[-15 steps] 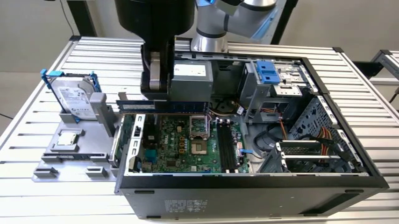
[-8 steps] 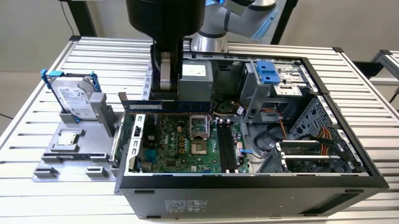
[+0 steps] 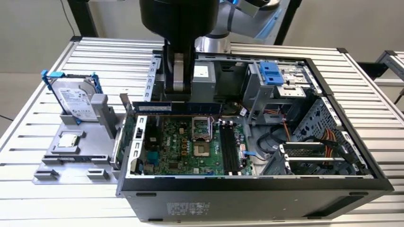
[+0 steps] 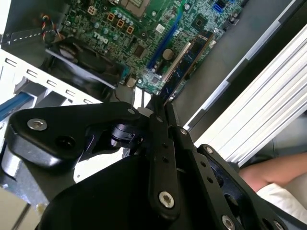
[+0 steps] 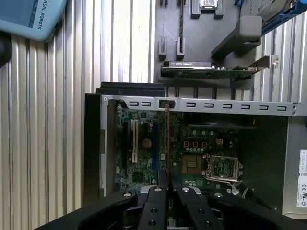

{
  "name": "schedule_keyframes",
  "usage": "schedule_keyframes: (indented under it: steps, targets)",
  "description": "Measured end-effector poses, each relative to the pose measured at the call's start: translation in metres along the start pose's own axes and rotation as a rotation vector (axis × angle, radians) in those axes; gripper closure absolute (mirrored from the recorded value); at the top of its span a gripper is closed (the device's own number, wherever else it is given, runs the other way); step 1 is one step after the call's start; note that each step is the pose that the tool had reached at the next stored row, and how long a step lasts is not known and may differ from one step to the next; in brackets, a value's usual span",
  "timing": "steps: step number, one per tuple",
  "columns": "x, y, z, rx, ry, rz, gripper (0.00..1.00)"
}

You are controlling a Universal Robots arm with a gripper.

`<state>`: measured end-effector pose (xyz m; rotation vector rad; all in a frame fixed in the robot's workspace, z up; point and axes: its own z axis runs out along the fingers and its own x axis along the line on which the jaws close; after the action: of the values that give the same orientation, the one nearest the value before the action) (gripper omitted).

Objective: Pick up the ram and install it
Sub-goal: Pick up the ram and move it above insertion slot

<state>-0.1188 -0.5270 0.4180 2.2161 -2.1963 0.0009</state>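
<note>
While the gripper [image 3: 180, 97] hangs over the open case [image 3: 252, 201], fingers: pressed together on the ram [image 3: 180, 108], pinching its upper edge about mid-length
ram: in the air above the motherboard [image 3: 177, 151], well short of the case's far wall, touching nothing else
ram slots [image 3: 228, 150]: black, well apart from the stick, running crosswise to it in the exterior view
risk 1: lowered unturned, stick would bridge the slots and not seat
risk 2: narrow pinch, so stick may tilt or slip under push-in force
risk 3: notch misaligned, could jam
</note>
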Motion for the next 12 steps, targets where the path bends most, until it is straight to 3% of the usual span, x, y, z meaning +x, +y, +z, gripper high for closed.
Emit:
schedule_keyframes:
  steps: [12]
  targets:
    - [0.0002,-0.0169,-0.0003,0.0000,0.0000,0.000,1.00]
